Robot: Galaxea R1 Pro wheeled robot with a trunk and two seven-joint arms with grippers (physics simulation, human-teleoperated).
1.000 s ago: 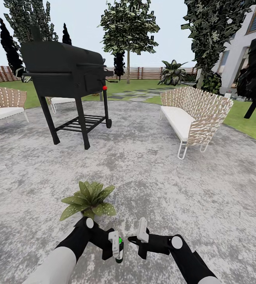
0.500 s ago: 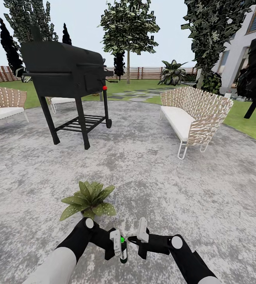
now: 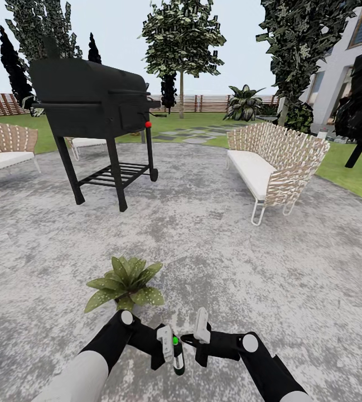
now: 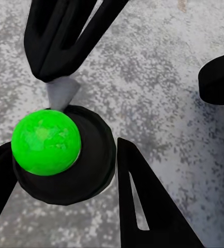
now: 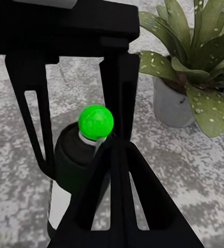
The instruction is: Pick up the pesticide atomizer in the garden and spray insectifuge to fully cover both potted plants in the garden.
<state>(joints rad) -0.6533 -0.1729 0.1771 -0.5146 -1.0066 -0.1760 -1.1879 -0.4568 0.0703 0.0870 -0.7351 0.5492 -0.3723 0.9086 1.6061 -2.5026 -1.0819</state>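
No readable text, label, brand, number or sign is showing anywhere in these views, not even on the spray bottle (image 3: pixel 176 353), whose pale band is appearing blank.

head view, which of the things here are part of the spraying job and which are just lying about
Part of the job:
- pesticide atomizer, in the left tool
- potted plant, on the patio just ahead of the arms
- right tool, beside the atomizer

Just lying about:
- black grill
- woven sofa
- woven chair
- house
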